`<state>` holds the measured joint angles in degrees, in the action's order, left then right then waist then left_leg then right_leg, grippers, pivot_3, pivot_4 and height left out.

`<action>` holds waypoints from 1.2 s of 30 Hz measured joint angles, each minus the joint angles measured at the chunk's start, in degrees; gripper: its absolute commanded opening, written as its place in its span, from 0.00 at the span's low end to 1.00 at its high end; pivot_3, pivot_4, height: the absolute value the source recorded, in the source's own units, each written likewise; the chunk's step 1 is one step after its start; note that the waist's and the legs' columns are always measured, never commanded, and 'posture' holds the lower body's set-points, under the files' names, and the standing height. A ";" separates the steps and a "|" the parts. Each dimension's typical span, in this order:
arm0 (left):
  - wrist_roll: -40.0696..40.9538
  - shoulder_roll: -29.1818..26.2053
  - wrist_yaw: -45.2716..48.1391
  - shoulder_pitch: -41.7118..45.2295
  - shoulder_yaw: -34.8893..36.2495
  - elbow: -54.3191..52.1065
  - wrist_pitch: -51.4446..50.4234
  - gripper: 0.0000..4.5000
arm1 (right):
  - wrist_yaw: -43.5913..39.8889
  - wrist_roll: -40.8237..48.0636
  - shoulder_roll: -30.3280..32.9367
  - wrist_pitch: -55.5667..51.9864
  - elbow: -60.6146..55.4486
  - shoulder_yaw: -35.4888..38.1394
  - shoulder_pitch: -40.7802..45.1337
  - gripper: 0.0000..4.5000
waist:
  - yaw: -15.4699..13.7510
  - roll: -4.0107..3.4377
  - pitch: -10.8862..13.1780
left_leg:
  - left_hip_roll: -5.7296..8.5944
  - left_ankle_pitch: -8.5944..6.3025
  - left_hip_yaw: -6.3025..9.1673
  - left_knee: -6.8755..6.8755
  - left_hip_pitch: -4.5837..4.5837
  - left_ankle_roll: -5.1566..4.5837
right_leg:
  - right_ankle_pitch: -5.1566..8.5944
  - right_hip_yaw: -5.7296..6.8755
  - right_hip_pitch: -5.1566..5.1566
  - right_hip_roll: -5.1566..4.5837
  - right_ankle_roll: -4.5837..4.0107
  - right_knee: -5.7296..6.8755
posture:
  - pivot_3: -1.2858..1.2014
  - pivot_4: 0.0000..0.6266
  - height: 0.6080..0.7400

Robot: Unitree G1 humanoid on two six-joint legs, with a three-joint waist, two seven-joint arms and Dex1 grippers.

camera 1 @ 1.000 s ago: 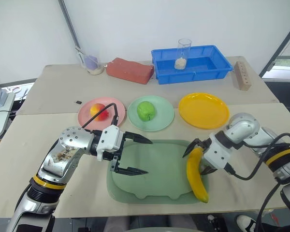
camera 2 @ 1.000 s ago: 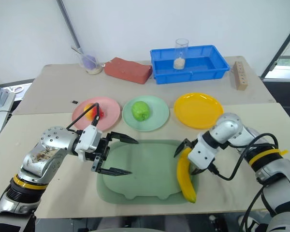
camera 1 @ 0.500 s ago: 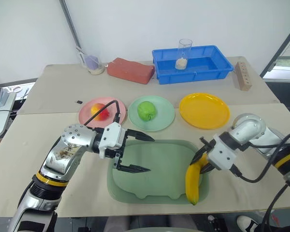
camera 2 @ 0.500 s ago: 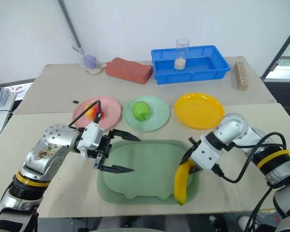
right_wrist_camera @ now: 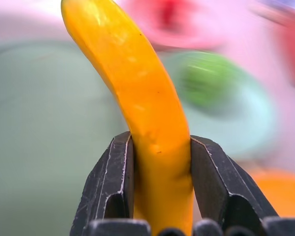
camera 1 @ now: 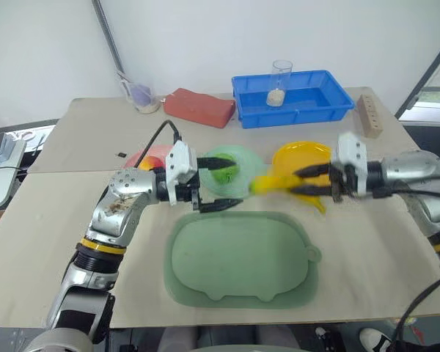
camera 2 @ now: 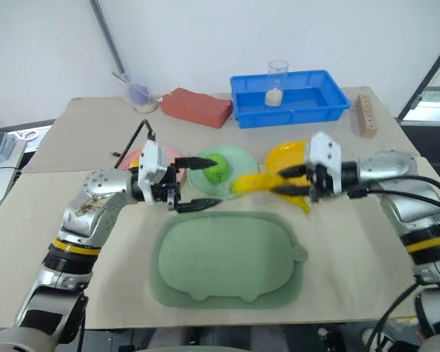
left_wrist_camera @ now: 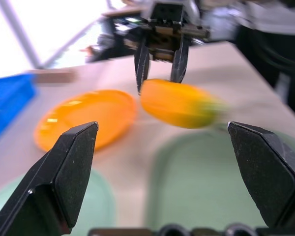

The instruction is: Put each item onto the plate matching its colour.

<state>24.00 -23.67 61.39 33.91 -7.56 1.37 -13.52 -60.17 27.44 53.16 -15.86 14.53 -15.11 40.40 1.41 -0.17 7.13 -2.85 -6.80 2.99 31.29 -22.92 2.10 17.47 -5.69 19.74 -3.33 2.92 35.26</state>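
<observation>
Beige bench (camera 1: pixel 29 220) boards are spreading beneath a white wall, with the large rounded green tray (camera 1: pixel 238 257) lying bare nearest the camera. Just beyond the tray, the right gripper (camera 1: pixel 302 182) is holding the yellow banana (camera 1: pixel 275 182) above the bench, its jaws clamped tight on the fruit near one end; the banana is hanging level between the tray's far edge and the yellow plate (camera 1: pixel 297 155), its free end pointing toward the left gripper (camera 1: pixel 216 183). That gripper is hovering with its jaws spread wide and holding nothing, its tips reaching across the near side of the mint green plate (camera 1: pixel 238 183). On that plate the lumpy green fruit (camera 1: pixel 221 172) is sitting, partly screened by the fingers. To its left the pink plate (camera 1: pixel 143 158) is showing behind the left arm, with the red-and-yellow apple (camera 1: pixel 154 160) on it, mostly hidden. Farther back, a red block (camera 1: pixel 199 107) and a small cup (camera 1: pixel 141 97) are standing beside a blue bin (camera 1: pixel 292 98) that is carrying a clear glass (camera 1: pixel 279 82), while a wooden block (camera 1: pixel 368 115) is resting at the far right.
</observation>
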 measured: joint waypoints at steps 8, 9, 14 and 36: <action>-2.43 4.06 -6.57 2.29 -0.19 2.65 -1.71 1.00 | 13.13 -11.63 -12.08 -16.18 26.92 0.91 18.99 0.28 | 0.08 -0.12 -0.08 | 0.00 0.05 0.15 -0.07 -0.18 -0.08 | -0.03 -0.01 0.42 0.18 0.40 0.57 | 0.52 0.24 1.00; -2.69 4.35 -6.85 2.16 -0.56 2.68 -1.73 1.00 | 13.70 -12.68 -12.55 -16.95 28.97 0.91 19.87 0.28 | 0.09 -0.16 -0.09 | 0.00 0.05 0.16 -0.12 -0.18 -0.08 | -0.02 -0.01 0.43 0.19 0.40 0.58 | 0.52 0.24 1.00; -3.61 4.21 -8.01 0.49 -1.03 1.39 -3.13 1.00 | 14.62 -19.06 -14.89 -17.53 41.16 0.60 22.37 0.28 | -0.12 -0.31 -0.19 | 0.01 0.05 0.13 -0.08 -0.24 -0.08 | 0.03 0.00 0.42 0.17 0.45 0.57 | 0.52 0.24 1.00; -3.56 1.59 -5.96 -0.32 -0.92 -0.30 -5.70 1.00 | 7.57 -24.73 -12.99 -18.46 38.69 7.02 23.48 0.99 | 1.32 -0.46 -0.25 | 0.01 0.05 0.17 -0.12 -0.20 -0.07 | 0.03 -0.01 0.46 0.19 0.47 0.64 | 0.52 0.24 1.00</action>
<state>20.44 -22.08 55.42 33.59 -8.49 1.07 -19.22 -52.59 2.71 40.17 -34.32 53.22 -8.09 63.88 2.73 -0.62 6.88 -2.84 -6.75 3.16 31.17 -23.12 2.03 17.51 -5.70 20.21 -3.14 3.39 35.90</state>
